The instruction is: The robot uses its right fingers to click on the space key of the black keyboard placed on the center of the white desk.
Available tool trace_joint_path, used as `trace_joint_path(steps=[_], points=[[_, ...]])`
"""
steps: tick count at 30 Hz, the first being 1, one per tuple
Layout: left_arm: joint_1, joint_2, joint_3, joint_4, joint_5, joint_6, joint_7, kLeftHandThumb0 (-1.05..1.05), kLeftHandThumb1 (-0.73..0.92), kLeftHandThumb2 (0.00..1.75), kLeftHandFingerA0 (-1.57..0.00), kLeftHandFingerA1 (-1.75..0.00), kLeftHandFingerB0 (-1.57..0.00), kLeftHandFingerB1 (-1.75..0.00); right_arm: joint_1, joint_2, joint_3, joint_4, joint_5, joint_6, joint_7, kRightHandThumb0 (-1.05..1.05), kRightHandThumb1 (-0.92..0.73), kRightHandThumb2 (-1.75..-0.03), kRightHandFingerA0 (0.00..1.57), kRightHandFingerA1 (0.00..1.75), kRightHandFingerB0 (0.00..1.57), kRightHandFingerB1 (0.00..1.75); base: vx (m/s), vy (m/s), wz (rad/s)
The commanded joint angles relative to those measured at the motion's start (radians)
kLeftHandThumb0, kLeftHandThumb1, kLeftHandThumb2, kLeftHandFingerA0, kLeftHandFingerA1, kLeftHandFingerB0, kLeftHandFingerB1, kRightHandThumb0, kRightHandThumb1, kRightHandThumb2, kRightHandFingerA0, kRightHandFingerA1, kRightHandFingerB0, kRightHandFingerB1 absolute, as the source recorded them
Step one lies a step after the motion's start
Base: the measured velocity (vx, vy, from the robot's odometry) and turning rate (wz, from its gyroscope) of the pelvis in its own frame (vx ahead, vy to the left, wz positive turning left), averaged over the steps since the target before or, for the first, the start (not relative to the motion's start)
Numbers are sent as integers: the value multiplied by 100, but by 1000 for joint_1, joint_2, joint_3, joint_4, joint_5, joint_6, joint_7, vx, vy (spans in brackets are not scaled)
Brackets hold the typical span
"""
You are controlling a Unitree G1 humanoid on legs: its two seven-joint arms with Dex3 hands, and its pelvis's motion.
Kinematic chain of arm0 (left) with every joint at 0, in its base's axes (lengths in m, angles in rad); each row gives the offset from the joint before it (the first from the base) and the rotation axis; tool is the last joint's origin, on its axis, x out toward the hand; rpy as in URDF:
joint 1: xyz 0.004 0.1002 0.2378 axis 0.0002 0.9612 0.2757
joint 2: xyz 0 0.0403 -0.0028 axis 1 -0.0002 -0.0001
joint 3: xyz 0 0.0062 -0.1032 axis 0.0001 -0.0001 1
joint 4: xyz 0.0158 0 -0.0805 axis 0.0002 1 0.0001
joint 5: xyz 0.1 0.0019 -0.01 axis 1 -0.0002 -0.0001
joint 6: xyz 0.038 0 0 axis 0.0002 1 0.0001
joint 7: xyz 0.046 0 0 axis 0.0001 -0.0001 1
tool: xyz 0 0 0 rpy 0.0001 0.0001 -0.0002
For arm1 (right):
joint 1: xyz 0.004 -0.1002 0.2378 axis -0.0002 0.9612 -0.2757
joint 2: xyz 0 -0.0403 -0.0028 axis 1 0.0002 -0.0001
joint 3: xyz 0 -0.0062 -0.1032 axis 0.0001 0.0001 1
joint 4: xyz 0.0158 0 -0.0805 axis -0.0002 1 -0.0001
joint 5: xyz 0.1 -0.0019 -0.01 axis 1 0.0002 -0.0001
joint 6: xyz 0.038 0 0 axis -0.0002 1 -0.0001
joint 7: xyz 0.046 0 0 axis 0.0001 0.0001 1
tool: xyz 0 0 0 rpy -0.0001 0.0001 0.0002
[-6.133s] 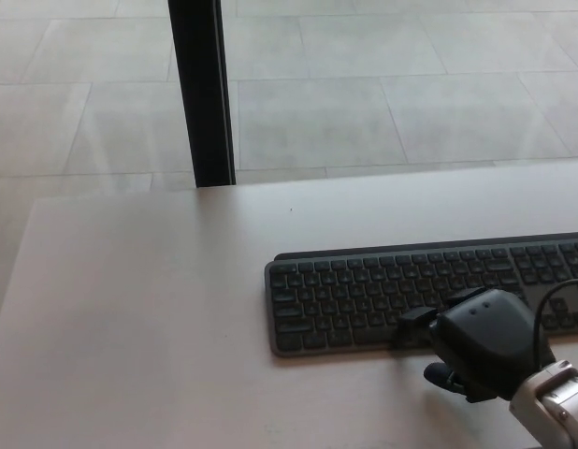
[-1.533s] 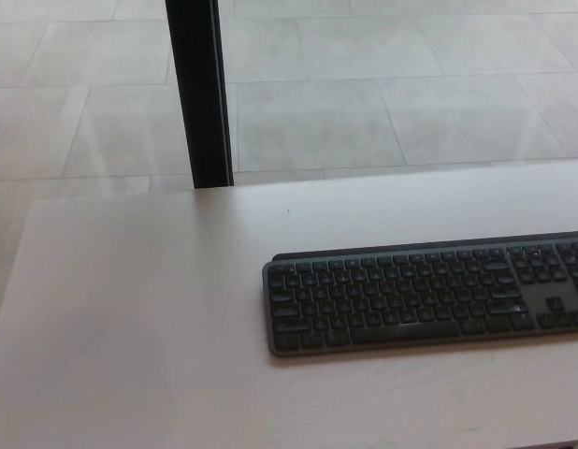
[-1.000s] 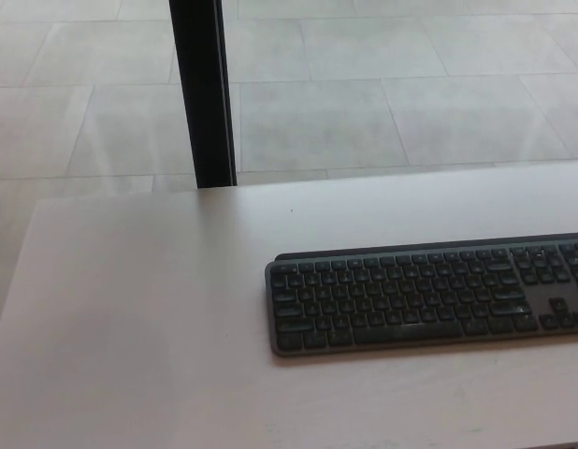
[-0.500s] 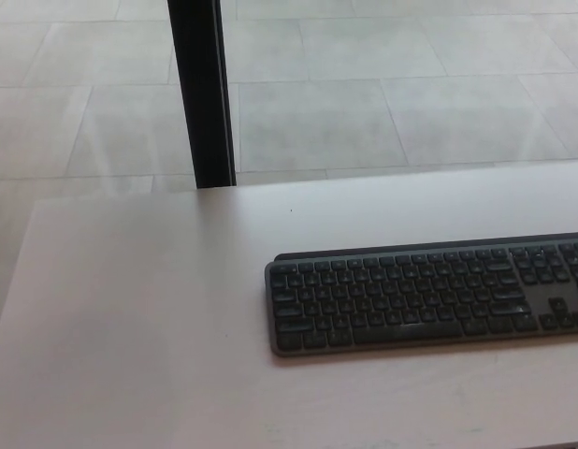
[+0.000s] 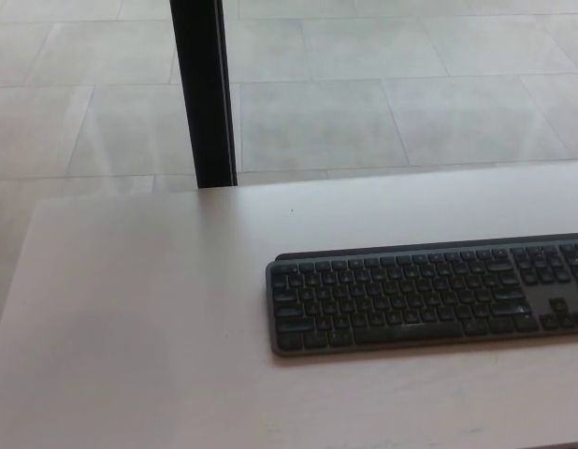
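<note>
the black keyboard lies flat on the white desk, toward its right, running off the picture's right edge. neither hand shows, so their state can't be told. key legends are too small to read; no brand visible.

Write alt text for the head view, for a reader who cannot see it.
A black keyboard lies on a white desk, running off the picture's right edge. No robot hand is in view. Beyond the desk are a pale tiled floor and a black upright post.
</note>
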Motion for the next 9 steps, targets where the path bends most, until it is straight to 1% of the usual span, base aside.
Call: trace_joint_path(steps=[1, 2, 3, 4, 5, 6, 7, 8, 9], points=[[-3, 27, 14, 3, -35, 50, -25, -58, 84, 65, -67, -70, -58, -56, 38, 3, 73, -35, 52, 9, -1, -53, -41, -85, 103, 92, 59, 83, 0, 0, 0], [-7, 26, 17, 4, -39, 53, -14, -58, 83, 65, -68, -69, -57, -56, 41, 2, 86, -44, 61, 12, -3, -54, -43, -85, 110, 93, 62, 83, 0, 0, 0], [-7, 27, 16, 5, -38, 53, -18, -58, 84, 65, -69, -70, -55, -55, 43, -4, 101, -39, 58, 8, 0, -55, -44, -82, 103, 88, 71, 85, 0, 0, 0], [-8, 27, 16, 6, -39, 53, -20, -58, 84, 65, -70, -71, -56, -55, 44, -10, 118, -35, 52, 10, -8, -59, -44, -77, 105, 85, 77, 84, 0, 0, 0], [-9, 27, 16, 8, -39, 54, -18, -58, 84, 65, -71, -71, -57, -56, 44, -18, 136, -32, 45, 15, -8, -60, -34, -93, 99, 92, 91, 92, 0, 0, 0], [-9, 27, 11, 8, -35, 53, -17, -58, 84, 65, -68, -69, -57, -56, 43, -29, 161, -36, 39, 33, -13, -65, -30, -90, 97, 89, 102, 98, 0, 0, 0], [-6, 26, 6, 7, -31, 50, -22, -58, 84, 65, -68, -69, -57, -56, 37, -35, 182, -49, 26, 60, -41, -65, -30, -90, 97, 89, 102, 98, 0, 0, 0], [-3, 24, 6, 5, -33, 50, -20, -58, 84, 65, -68, -67, -57, -55, 33, -50, 198, -40, 32, 76, -29, -62, -40, -72, 100, 85, 99, 93, 0, 0, 0], [-2, 25, 6, 5, -34, 50, -20, -58, 84, 65, -68, -67, -57, -55, 36, -52, 204, -41, 39, 77, -32, -62, -40, -72, 100, 85, 99, 93, 0, 0, 0]])
